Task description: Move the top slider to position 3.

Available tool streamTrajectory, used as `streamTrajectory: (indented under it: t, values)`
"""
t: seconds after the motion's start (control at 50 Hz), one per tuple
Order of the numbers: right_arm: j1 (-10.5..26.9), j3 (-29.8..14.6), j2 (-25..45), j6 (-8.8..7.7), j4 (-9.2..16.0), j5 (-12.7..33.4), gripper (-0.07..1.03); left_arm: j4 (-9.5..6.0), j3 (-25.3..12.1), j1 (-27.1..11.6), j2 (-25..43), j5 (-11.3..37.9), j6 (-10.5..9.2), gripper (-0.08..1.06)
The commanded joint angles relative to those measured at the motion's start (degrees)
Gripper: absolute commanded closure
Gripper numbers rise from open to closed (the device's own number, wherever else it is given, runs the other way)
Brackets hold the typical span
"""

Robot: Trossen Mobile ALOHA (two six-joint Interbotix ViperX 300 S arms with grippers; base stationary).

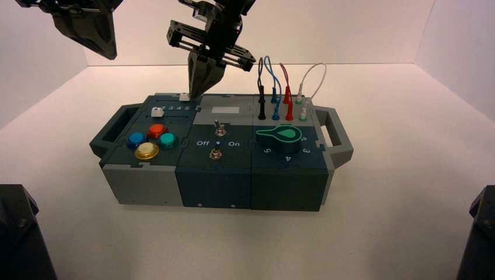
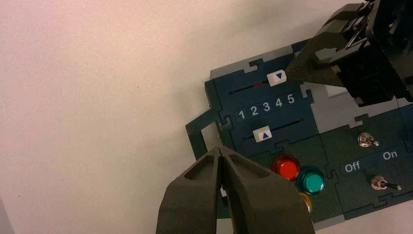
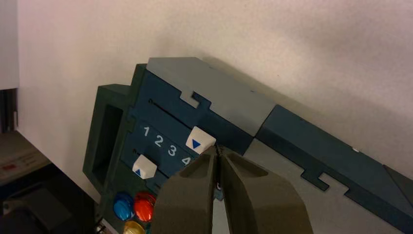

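Top slider [image 2: 277,78] sits right at the tips of my right gripper [image 3: 217,152], whose fingers are pressed together just beside it, near the 4 on the number row [image 2: 267,106]. My left gripper [image 2: 222,152] hangs off the box, fingers together too.

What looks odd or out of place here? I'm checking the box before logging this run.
Nothing looks damaged or askew. The top slider sits near digit 4, not yet at position 3. The right pincer, shut, is at the slider's side; the left pincer, shut, hangs clear of the box.
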Motion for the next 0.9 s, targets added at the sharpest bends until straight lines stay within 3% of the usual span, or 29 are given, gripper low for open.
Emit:
streamTrajectory:
  t: [0.02,0.9]
  values:
    - [-0.09,-1.49,-1.49,-0.09,0.35,0.0,0.99,0.09,-0.7,-0.35,-0.18,-0.35,0.18,1.0]
    - [0.44,-4.13,0.44,0.0,1.41,1.14,0.99,0.0,-0.62,-0.35,0.53,-0.26,0.18,1.0]
